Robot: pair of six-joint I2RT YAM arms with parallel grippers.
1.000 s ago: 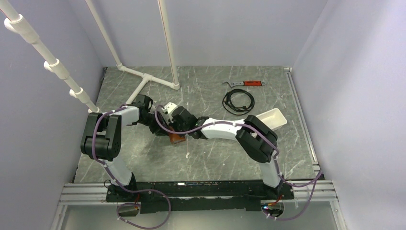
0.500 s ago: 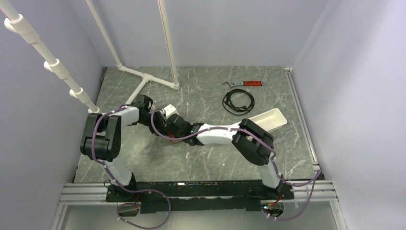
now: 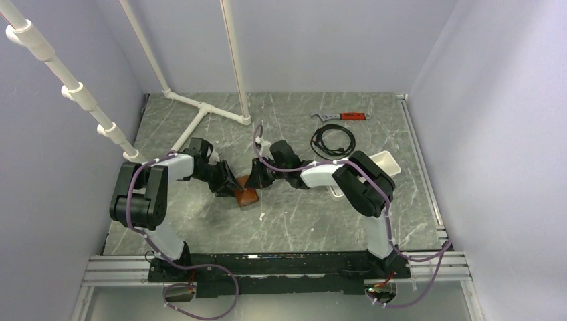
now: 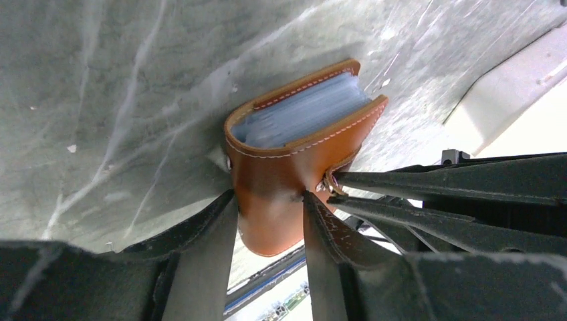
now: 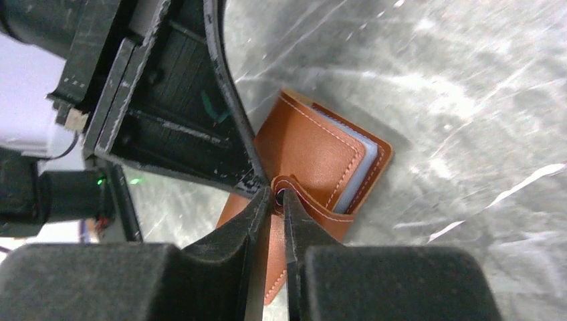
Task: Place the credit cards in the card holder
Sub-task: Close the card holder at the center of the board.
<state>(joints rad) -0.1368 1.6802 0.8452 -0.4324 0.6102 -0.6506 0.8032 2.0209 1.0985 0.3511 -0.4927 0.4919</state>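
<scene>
Brn stitched leather card holder (image 4: 294, 150), folded

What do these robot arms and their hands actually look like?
The left arm and right arm have white shells with chunky black joints and looping purple cables. The left hand and right hand each have two dark, tapered, scuffed fingers.

Two white-and-black arms strung with purple cable

The left arm (image 3: 152, 175) and right arm (image 3: 319, 175) have white shells, black joint housings and purple cables (image 3: 422, 258) behind the wrists. The left gripper (image 4: 267, 198) and right gripper (image 5: 277, 197) have matte black tapered fingers (image 4: 204, 254), scuffed pale at the tips. A black base bar (image 3: 281, 266) carries both.
</scene>
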